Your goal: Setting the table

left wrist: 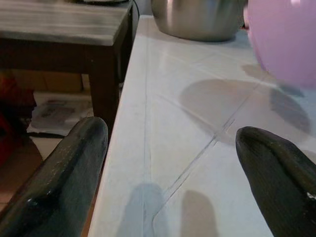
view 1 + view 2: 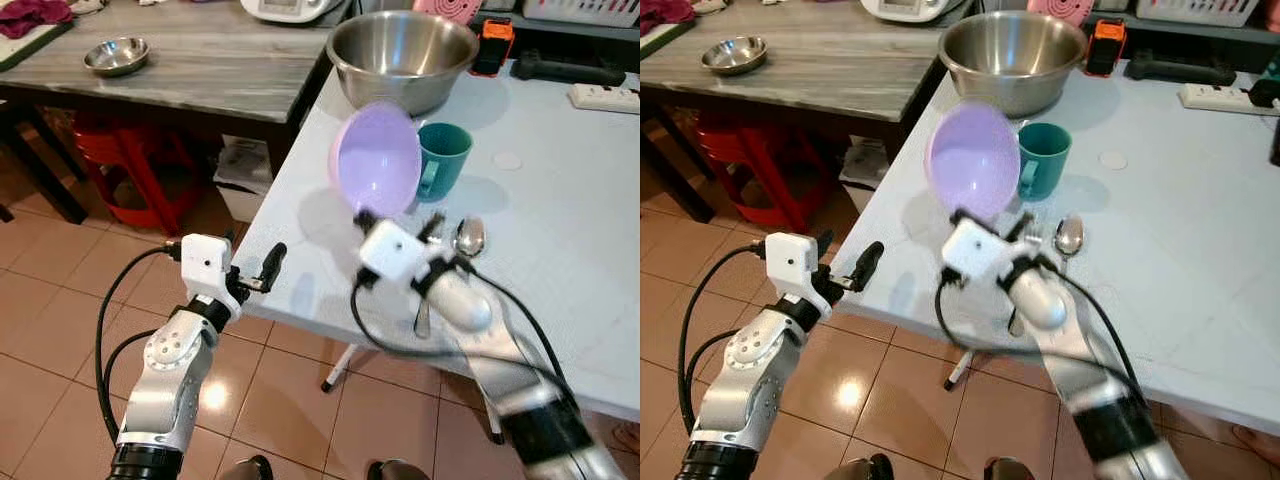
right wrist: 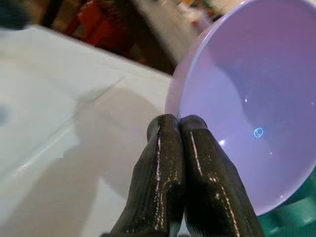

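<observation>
Holding the round lilac plastic bowl (image 2: 376, 158) by its rim in tightly pinched fingers above the white table (image 2: 560, 230), near the teal mug (image 2: 441, 158), the right gripper (image 2: 364, 217) probably next had to lower it flat, while the left gripper (image 2: 262, 272) waited wide open and empty.

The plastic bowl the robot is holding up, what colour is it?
Pale lilac plastic bowl, clearest in the left eye view, pinched by the right gripper.

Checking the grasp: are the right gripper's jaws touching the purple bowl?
Touching. The right wrist view shows the right gripper shut on the purple plastic bowl's rim.
</observation>
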Controlling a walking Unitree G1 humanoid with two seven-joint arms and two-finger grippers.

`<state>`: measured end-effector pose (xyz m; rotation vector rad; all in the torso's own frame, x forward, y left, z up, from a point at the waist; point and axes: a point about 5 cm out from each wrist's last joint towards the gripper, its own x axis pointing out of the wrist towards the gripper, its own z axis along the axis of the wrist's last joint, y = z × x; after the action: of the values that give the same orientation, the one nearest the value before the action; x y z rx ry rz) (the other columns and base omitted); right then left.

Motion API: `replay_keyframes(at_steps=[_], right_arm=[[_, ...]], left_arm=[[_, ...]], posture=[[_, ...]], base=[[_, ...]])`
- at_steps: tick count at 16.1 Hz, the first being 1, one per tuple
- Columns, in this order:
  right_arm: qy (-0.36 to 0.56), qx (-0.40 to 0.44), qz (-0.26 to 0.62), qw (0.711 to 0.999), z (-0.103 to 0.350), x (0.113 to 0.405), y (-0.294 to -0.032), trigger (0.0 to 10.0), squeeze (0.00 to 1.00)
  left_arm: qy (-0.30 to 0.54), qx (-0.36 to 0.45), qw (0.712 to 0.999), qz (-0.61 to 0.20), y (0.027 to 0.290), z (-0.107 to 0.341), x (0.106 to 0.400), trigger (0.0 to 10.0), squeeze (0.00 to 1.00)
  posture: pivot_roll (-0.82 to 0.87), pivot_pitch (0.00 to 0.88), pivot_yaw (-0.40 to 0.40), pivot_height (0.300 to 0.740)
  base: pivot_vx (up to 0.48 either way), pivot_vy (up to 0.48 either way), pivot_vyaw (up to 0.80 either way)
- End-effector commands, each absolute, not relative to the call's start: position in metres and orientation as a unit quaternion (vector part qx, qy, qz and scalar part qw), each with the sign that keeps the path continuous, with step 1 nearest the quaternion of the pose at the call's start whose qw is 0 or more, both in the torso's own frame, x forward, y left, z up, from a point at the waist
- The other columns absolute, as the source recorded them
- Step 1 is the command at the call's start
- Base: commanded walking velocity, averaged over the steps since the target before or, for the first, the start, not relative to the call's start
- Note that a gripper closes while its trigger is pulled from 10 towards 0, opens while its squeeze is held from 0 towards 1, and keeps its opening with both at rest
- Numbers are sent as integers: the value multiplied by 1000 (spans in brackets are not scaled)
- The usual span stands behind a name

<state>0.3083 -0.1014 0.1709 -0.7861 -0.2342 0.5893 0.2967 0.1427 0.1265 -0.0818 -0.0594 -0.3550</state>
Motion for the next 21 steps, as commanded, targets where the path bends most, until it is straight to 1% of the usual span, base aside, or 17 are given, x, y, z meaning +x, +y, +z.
replay_keyframes(at_steps=[1, 3, 4, 5, 9, 10, 12, 13, 16, 21], right_arm=[[-107, -372, 315, 867, 175, 300, -95, 10000, 0], [-83, -379, 353, 851, 176, 295, -94, 10000, 0], [-62, -387, 383, 837, 182, 289, -94, 10000, 0], [-54, -392, 393, 830, 184, 287, -96, 10000, 0], [-6, -439, 421, 794, 189, 283, -113, 10000, 0], [16, -461, 425, 779, 192, 283, -120, 10000, 0], [27, -468, 423, 775, 195, 285, -124, 10000, 0], [31, -470, 421, 775, 197, 287, -126, 10000, 1000], [18, -480, 401, 780, 205, 293, -129, 10000, 1000], [-19, -490, 371, 788, 223, 304, -127, 10000, 1000]], left_arm=[[-21, -32, 984, -174, 146, 123, 296, 10000, 0], [-15, -34, 983, -181, 146, 121, 295, 10000, 0], [-13, -32, 982, -187, 146, 120, 296, 10000, 0], [-12, -30, 981, -189, 147, 120, 296, 10000, 0], [-18, -27, 975, -218, 146, 122, 297, 10000, 0], [-16, -21, 973, -230, 148, 121, 297, 10000, 0], [-15, -18, 971, -236, 149, 121, 297, 10000, 0], [-14, -18, 971, -238, 149, 121, 297, 10000, 0], [-14, -21, 970, -243, 146, 121, 297, 10000, 0], [-12, -27, 969, -245, 145, 120, 296, 10000, 0]], posture=[[-208, 134, 85, 740], [-213, 137, 91, 740], [-217, 137, 95, 740], [-220, 137, 97, 740], [-226, 138, 102, 740], [-227, 138, 106, 740], [-229, 137, 108, 740], [-230, 137, 110, 740], [-232, 135, 114, 740], [-229, 132, 117, 740]], base=[[0, 0, 0], [0, 0, 0], [0, 0, 0], [0, 0, 0], [0, 0, 0], [0, 0, 0], [0, 0, 0], [0, 0, 0], [0, 0, 0], [0, 0, 0]])
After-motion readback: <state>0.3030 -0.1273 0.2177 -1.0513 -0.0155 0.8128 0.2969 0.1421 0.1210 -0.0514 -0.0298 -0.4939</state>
